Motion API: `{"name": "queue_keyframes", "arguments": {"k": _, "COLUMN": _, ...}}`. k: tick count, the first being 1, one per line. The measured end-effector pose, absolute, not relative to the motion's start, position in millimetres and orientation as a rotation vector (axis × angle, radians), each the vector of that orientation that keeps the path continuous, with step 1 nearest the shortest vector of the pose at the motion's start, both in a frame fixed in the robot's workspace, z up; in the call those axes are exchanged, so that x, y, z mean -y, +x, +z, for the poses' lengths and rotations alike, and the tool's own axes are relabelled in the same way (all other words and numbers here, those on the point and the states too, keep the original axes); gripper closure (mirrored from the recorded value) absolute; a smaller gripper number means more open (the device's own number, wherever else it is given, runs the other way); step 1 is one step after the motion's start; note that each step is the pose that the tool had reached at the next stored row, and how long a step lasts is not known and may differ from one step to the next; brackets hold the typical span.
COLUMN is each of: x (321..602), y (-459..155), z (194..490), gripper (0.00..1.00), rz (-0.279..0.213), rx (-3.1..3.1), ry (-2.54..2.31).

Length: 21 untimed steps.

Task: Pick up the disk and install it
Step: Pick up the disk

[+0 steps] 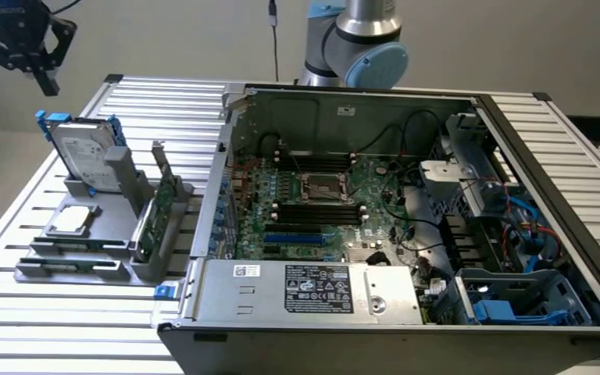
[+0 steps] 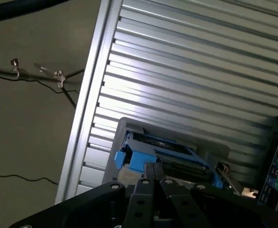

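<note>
Gripper point(image 1: 47, 81) closed, empty, up above disk point(image 1: 79, 152), well apart. Disk stands on edge in grey stand point(image 1: 81, 272) on slatted table point(image 1: 50, 320), beside open computer case point(image 1: 352, 113). Judging: rigid, fairly heavy, slick metal faces, shock-sensitive. Best grip across blue side rails, near top.

Even light, glare across the ribbed table point(image 2: 143, 90).

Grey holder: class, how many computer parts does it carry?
More than 3: disk upright at its far end, processor chip lying flat, green circuit card upright nearest the computer case, thin memory sticks in the slots at the near end.
</note>
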State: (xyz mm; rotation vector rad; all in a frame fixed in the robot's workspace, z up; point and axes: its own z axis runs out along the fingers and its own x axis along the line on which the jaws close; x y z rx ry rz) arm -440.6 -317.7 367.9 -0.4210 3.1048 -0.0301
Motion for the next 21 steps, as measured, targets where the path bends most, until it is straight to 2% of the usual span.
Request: {"name": "queue_keyframes", "arguments": {"k": 21, "x": 317.7, "y": -440.6, "z": 366.8, "gripper": 0.89, "rz": -0.011, "rx": -2.98, "ry": -0.957}}
